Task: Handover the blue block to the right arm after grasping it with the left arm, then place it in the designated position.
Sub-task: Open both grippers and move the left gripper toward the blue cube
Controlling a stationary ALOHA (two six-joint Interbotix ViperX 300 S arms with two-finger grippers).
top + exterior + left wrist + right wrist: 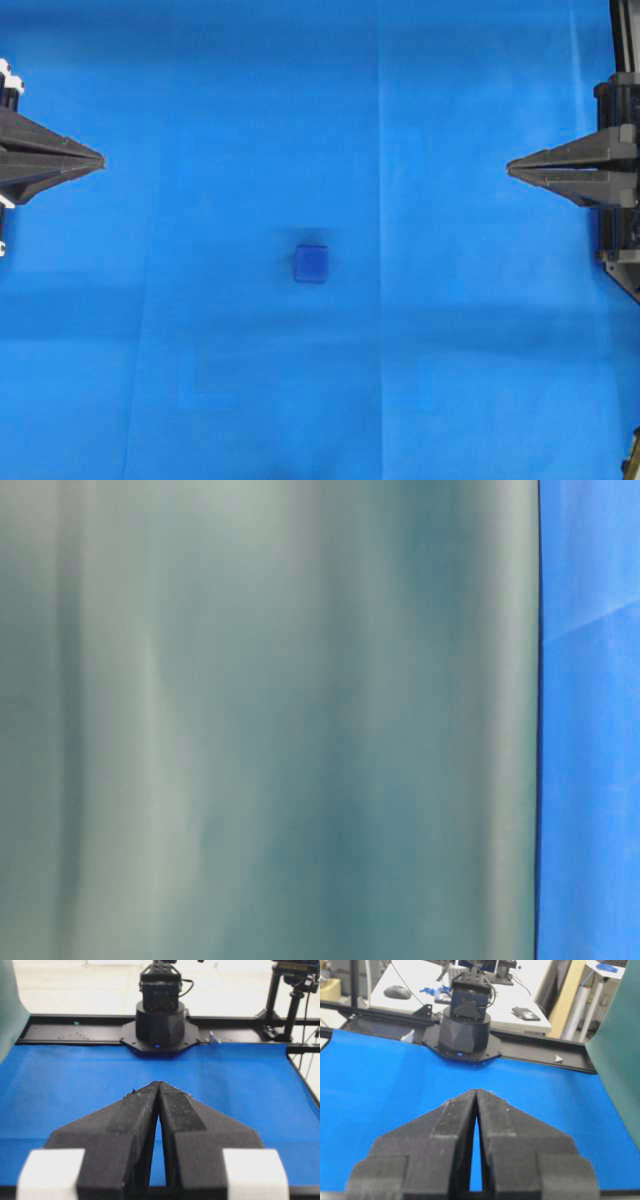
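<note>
Your left tool [100, 160] sits clenched at the left edge of the overhead view, its tips pressed together with nothing between them. Your right tool [510, 168] faces it from the opposite edge, likewise clenched and holding nothing. Between the two, well apart from both and slightly below the line joining their tips in the overhead view, the blue block [311, 264] rests on the blue cloth [450, 350] covering the table. Neither wrist view shows the block; each shows the other arm's base across the cloth.
</note>
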